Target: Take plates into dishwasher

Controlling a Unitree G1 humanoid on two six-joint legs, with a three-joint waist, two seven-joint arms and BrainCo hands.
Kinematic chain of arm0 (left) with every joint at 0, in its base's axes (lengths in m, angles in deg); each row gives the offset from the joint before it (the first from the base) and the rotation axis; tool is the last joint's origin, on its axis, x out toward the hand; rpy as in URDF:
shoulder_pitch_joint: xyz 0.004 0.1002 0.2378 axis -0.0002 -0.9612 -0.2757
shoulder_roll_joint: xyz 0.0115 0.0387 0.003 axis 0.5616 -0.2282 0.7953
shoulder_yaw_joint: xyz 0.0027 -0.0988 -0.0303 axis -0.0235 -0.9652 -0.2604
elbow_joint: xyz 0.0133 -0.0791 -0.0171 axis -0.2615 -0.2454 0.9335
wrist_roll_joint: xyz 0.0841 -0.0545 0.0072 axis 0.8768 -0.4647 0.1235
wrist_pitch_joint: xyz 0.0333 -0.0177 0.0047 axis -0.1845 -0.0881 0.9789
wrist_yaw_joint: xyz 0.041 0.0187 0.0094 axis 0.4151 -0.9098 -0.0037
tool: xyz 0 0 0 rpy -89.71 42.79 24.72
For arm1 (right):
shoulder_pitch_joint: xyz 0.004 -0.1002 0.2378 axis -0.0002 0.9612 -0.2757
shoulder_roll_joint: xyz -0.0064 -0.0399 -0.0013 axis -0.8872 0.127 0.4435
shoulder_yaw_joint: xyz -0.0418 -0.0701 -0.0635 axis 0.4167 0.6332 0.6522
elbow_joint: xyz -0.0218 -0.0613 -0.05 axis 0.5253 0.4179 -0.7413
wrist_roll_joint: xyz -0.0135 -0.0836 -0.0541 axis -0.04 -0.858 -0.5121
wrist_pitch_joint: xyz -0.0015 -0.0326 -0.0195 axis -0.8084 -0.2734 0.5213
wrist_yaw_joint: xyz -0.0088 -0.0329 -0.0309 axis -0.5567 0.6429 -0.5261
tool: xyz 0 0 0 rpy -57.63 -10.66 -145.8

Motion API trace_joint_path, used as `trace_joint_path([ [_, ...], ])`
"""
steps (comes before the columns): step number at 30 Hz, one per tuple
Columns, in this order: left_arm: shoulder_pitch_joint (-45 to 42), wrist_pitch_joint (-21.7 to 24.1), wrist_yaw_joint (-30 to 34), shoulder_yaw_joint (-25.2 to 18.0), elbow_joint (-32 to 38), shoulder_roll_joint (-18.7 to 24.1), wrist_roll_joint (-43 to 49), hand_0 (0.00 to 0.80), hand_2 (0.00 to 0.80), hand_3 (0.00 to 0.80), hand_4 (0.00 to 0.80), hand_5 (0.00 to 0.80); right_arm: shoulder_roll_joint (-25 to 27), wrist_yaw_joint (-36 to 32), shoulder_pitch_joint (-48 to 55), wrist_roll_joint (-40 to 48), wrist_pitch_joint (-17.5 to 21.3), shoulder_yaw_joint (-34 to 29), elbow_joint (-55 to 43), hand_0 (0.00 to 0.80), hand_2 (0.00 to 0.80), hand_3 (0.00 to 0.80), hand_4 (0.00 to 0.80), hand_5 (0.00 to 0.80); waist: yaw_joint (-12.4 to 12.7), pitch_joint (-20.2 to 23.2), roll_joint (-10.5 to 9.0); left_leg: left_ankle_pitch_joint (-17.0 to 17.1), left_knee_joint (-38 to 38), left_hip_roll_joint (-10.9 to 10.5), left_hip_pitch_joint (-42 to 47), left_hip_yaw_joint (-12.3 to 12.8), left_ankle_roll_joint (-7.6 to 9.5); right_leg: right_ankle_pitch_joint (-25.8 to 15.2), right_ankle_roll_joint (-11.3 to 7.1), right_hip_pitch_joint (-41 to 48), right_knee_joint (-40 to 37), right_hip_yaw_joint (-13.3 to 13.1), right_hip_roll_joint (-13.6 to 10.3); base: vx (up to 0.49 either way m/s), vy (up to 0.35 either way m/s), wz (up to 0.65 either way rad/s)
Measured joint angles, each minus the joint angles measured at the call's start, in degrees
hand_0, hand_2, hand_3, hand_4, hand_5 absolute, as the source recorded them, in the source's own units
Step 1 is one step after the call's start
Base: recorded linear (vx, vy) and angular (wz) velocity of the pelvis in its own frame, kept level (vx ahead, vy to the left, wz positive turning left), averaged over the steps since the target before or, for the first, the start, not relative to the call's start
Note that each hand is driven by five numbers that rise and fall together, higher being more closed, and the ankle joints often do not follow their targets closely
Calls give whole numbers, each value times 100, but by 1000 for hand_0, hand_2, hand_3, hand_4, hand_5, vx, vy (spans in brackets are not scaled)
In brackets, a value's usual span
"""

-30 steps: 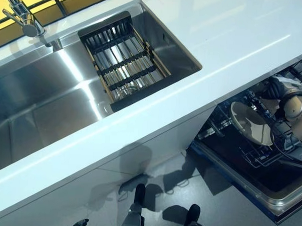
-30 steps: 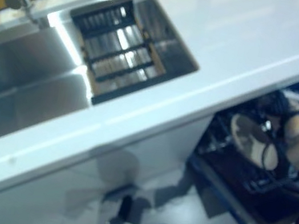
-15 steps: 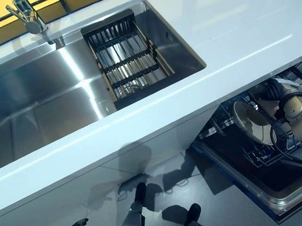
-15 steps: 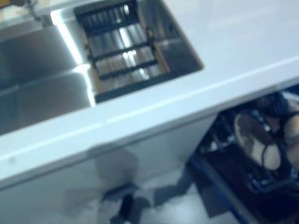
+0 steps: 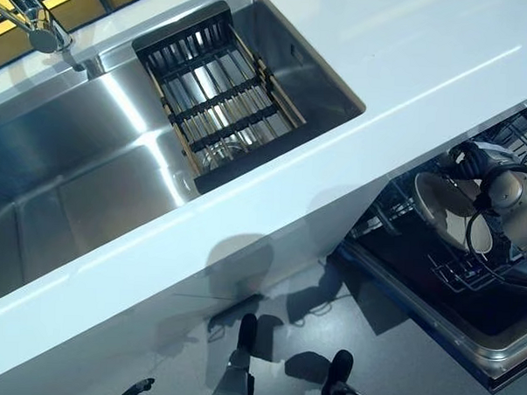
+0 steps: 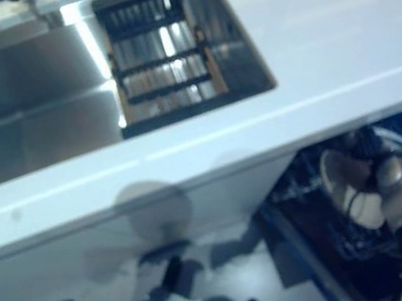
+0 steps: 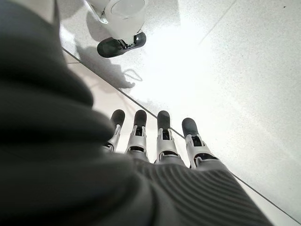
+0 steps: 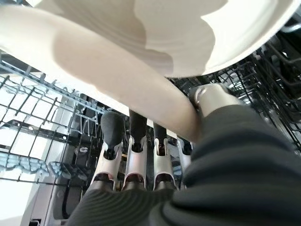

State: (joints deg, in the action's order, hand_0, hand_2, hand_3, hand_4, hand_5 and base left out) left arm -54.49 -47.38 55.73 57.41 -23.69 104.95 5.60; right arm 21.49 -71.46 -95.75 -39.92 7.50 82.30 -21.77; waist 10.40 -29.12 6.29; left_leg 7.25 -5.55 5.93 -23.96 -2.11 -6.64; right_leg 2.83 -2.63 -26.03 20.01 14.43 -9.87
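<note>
Right hand was down in the open dishwasher, below the counter edge, holding a pale plate over the lower rack. In the right wrist view the plate's rim lay between the thumb and the fingers, pinched; the fingers ran nearly straight under it, the thumb pressed from the other side. The plate stood tilted on edge among the rack wires; whether it had seated in a slot could not be told. Left hand hung by the floor, fingers straight, holding nothing. The sink and its drain rack showed no plates. Judgement: this plate was at the placing step, near done; letting go and withdrawing were left. No other plates were visible waiting, so it may have been the last.
</note>
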Motion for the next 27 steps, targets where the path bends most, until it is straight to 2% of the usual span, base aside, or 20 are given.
trace_joint_path([
  [18,-3,28,-2,0,106,11,-56,0,0,0,0,0,1,152,89,-144,-174,-35,179,800,800,800,800,800,2,4,8,19,-12,-22,-129,4,28,12,-4,-167,89,-10,-40,0,0,0],
  [27,-13,34,-2,1,128,53,-56,0,0,0,0,0,-1,495,106,-292,-425,-60,161,800,800,800,800,800,12,4,20,31,-29,-45,-179,9,32,43,-3,-252,192,-28,-77,0,0,0],
])
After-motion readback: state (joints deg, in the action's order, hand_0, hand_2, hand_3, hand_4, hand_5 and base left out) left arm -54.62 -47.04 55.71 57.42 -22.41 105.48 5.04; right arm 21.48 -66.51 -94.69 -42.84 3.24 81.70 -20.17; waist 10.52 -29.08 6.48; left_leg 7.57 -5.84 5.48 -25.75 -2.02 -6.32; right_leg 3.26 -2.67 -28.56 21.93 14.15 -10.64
